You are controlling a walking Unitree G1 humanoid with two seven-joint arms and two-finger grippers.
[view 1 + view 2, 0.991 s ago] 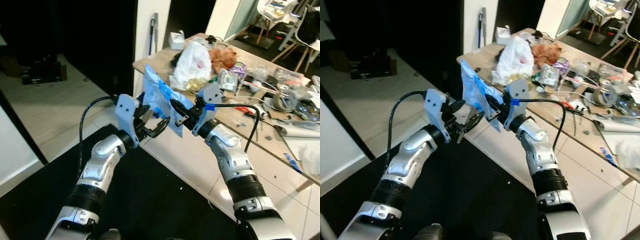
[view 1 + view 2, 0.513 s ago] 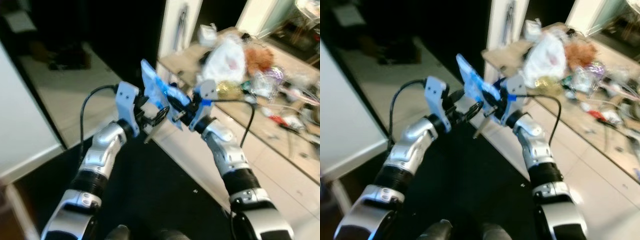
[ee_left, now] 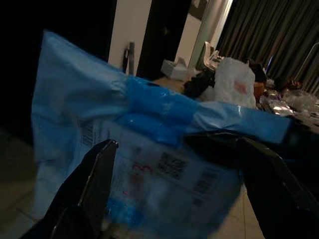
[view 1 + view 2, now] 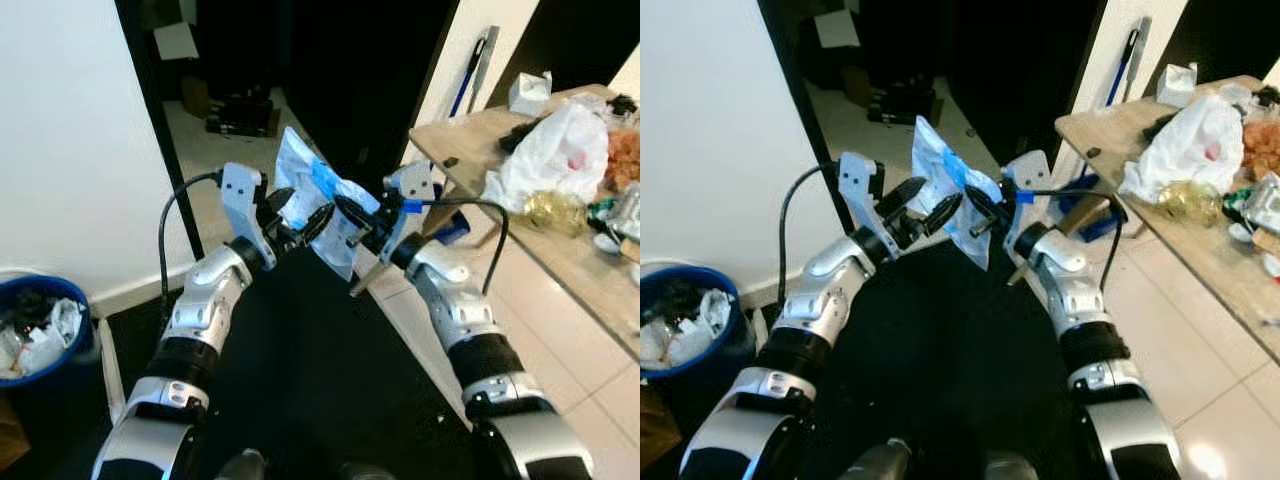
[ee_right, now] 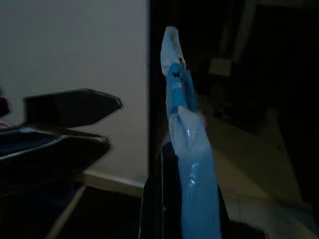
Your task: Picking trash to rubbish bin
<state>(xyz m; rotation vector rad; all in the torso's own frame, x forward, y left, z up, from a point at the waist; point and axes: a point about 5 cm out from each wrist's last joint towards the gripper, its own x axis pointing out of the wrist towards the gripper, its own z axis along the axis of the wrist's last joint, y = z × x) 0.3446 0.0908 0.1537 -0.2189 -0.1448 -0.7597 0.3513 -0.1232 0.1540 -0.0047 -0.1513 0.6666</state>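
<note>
Since a second ago my view is swinging left, so the cluttered table [image 4: 560, 250] is sliding off to my right and a blue rubbish bin [image 4: 40, 330] is coming in low on my left. My right gripper [image 4: 352, 220] is pinching the blue-and-white plastic wrapper [image 4: 325, 205], holding it upright at chest height. My left gripper [image 4: 305, 212] is hovering just beside the wrapper with its fingers spread apart. A white plastic bag [image 4: 545, 155] is sitting on the table beyond my right arm.
</note>
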